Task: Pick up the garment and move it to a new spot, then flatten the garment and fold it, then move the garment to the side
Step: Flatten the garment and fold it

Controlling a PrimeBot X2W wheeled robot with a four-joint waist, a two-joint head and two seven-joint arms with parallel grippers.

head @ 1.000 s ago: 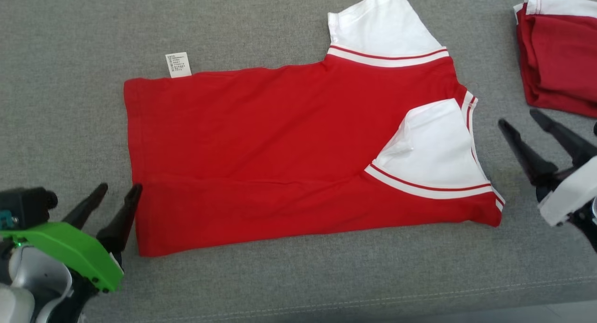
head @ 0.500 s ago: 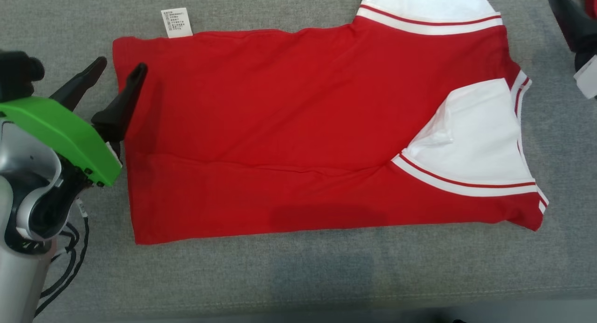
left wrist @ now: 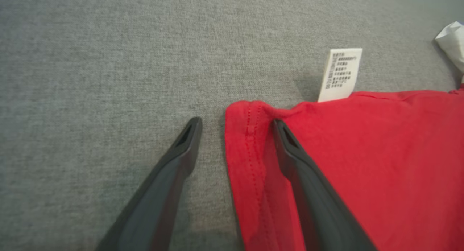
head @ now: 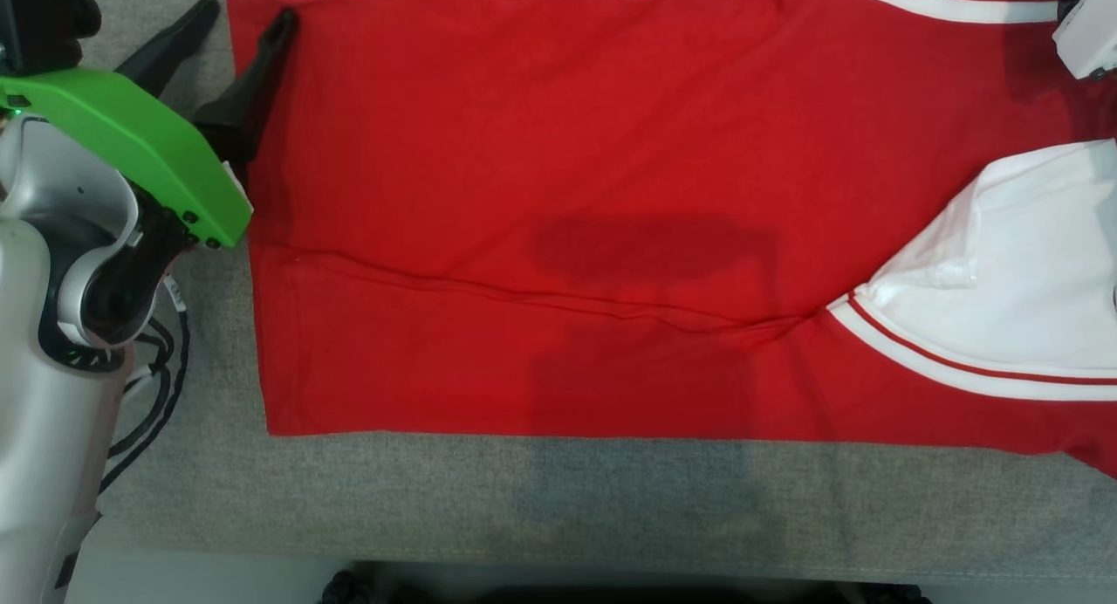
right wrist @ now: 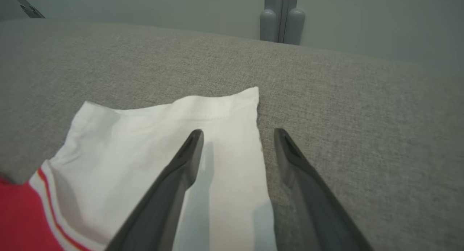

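Observation:
The garment point(head: 558, 150) is a red shirt with white sleeves, spread flat on the grey cushion point(head: 611, 499). One white sleeve point(head: 1021, 272) is folded in over its right part. My left gripper point(head: 244, 19) is open at the shirt's far left corner. In the left wrist view that gripper point(left wrist: 236, 123) straddles the hem, with one finger on the grey fabric and the other on the red cloth point(left wrist: 380, 164). My right gripper point(right wrist: 238, 134) is open over the far white sleeve point(right wrist: 145, 145), whose side edge lies between the fingers.
A white care label point(left wrist: 340, 75) sticks out from the shirt's far edge. The cushion's front edge point(head: 611, 569) runs along the bottom, with pale floor below. A grey post point(right wrist: 282, 22) stands behind the cushion. Cables hang by my left arm point(head: 52, 325).
The head camera has tipped down and closer. My left gripper has gone up the shirt's left edge to its far corner; my right gripper has gone to the far sleeve. Both stay open.

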